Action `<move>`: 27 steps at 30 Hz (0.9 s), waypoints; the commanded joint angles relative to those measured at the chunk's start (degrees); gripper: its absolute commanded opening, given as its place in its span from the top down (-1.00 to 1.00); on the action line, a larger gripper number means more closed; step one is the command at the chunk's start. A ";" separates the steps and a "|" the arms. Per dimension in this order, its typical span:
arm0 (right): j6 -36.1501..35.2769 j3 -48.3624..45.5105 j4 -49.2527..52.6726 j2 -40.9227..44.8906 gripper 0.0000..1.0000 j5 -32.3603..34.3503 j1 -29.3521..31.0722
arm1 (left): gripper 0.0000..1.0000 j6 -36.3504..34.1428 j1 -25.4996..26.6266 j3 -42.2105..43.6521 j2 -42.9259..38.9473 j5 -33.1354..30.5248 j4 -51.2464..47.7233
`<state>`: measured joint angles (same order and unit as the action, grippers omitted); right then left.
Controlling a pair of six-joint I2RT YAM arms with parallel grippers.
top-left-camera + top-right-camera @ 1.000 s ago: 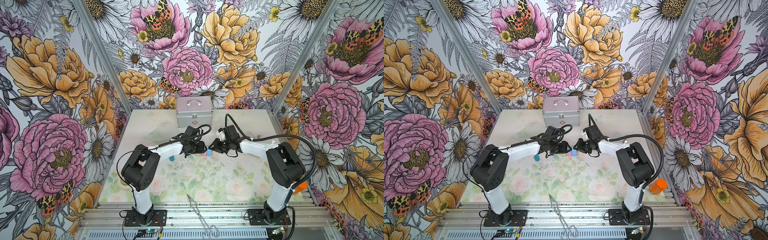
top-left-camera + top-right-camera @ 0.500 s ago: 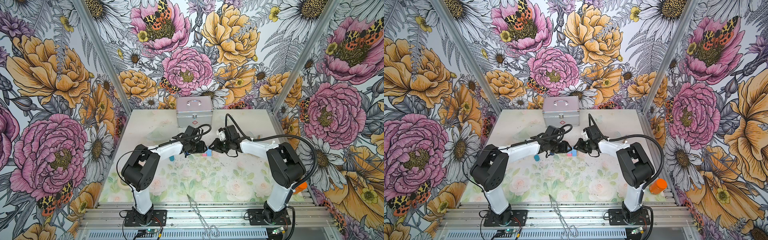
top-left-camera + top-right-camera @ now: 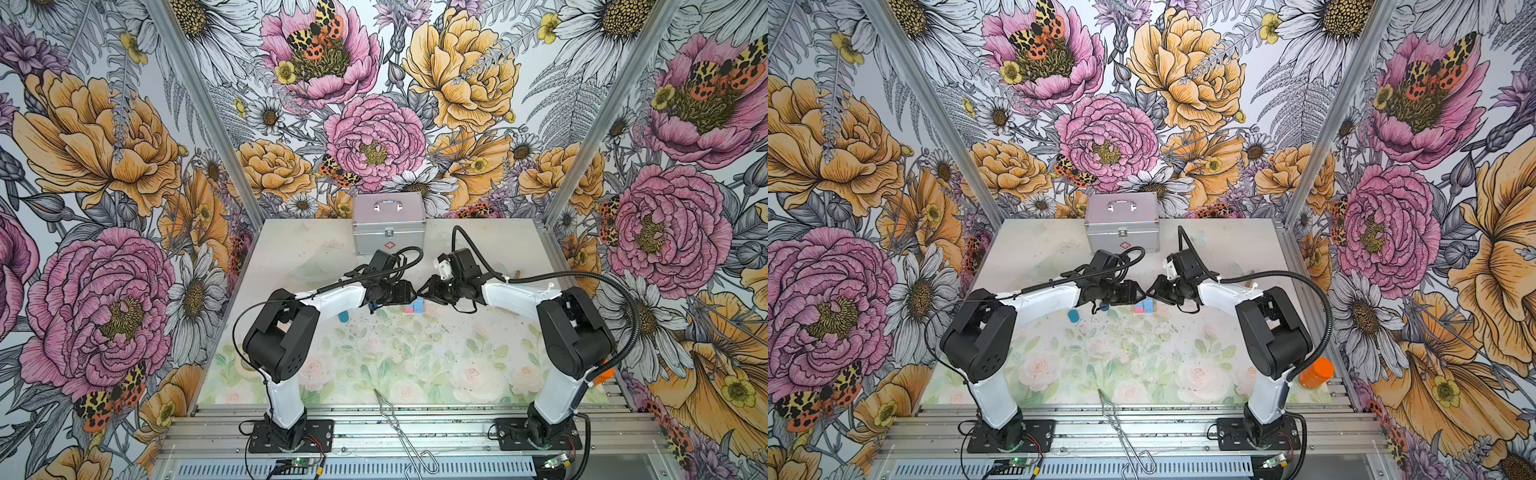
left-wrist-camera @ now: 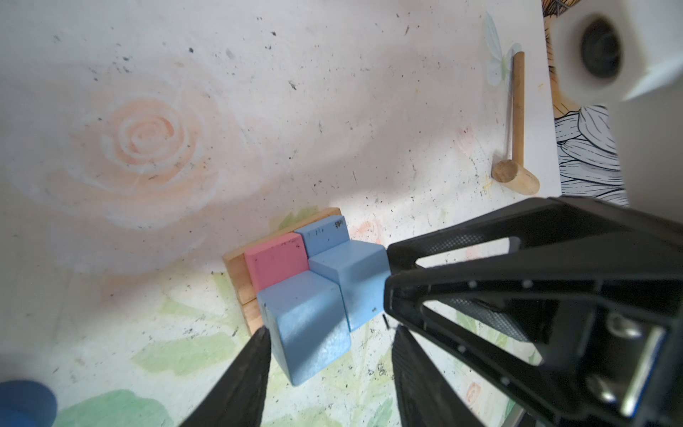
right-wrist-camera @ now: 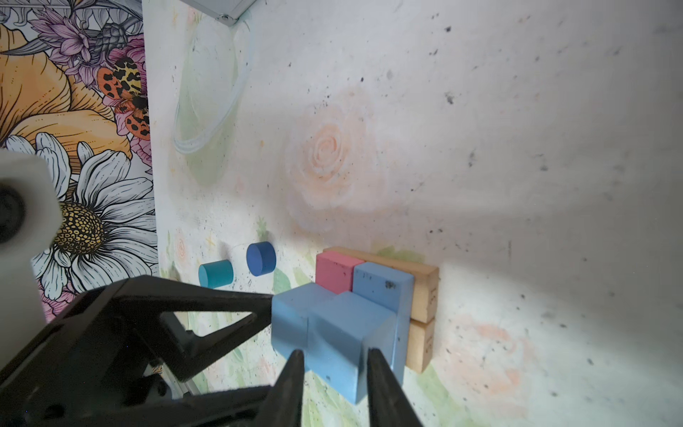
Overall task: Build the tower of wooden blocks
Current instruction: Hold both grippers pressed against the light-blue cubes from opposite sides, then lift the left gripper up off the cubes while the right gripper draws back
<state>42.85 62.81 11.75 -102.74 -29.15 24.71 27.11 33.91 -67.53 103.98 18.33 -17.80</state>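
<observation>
Low in left wrist view, left gripper (image 4: 329, 334) loose around light blue wooden cube (image 4: 308, 344), dark blue wooden cylinder (image 4: 22, 403) close, lower left corner; hold of right gripper (image 5: 334, 355) unclear.

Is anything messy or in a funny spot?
Yes: the metal tongs lie across the front rail, mostly off the table. The black specks are sprinkled all over the table, and the light blue slab in the stack has scuffed paint.
</observation>
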 commanded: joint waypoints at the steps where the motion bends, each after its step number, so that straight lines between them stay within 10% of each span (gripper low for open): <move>1: -0.48 -0.76 0.21 2.22 0.37 1.02 -0.37 | -0.14 0.25 0.19 -0.88 -0.53 -0.88 0.32; 13: -1.02 -0.58 2.07 4.99 0.33 2.43 -1.04 | -0.15 -0.54 -1.25 1.65 -8.00 -7.08 -2.56; 22: -3.83 4.24 6.14 4.83 0.78 3.52 -1.89 | 0.97 -3.46 -0.58 9.22 -20.82 -11.24 -4.92; 27: -5.44 9.67 8.45 0.91 1.00 2.45 -1.87 | 1.00 -3.35 1.54 13.51 -21.94 -10.30 -4.12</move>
<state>39.38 69.01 18.50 -99.90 -26.65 23.00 24.88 34.30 -56.45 81.89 8.56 -21.23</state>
